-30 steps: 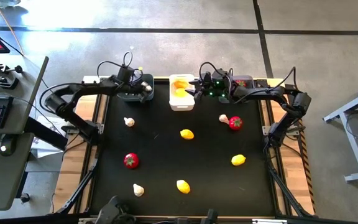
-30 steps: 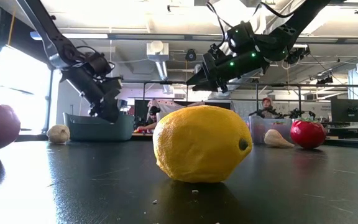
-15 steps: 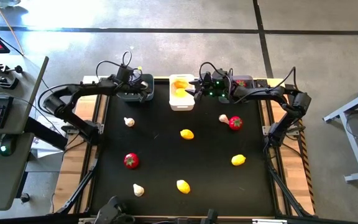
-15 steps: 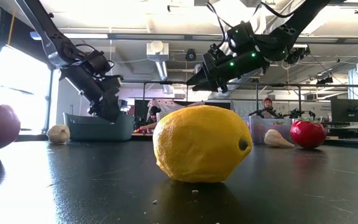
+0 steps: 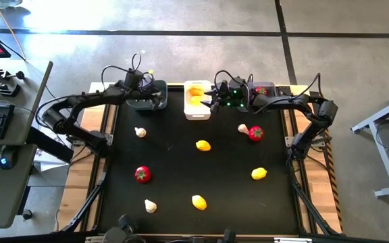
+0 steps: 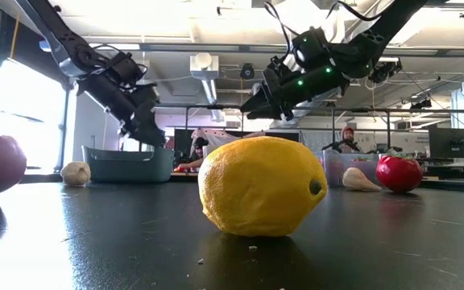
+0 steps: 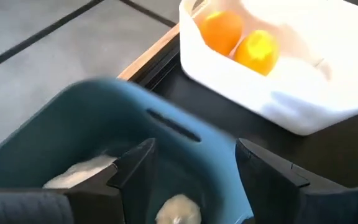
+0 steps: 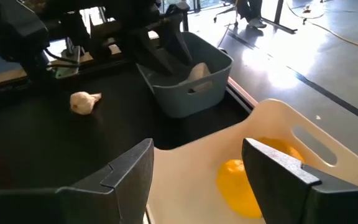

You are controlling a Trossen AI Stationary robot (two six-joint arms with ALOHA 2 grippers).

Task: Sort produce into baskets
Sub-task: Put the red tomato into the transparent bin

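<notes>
L and R wrist views: garlic (image 7: 178, 209) in grey basket (image 7: 104, 118)

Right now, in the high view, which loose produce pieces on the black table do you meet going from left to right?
Garlic → red piece → garlic → lemon → lemon → garlic → red piece → lemon.

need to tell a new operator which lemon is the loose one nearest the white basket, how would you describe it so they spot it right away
Start at the white basket at the middle of the mat's far edge, below the right end effector. Come straight toward the near side to the first yellow piece on the black mat: that lemon. The other two loose lemons lie farther off, one by the right edge, one near the front edge.
</notes>
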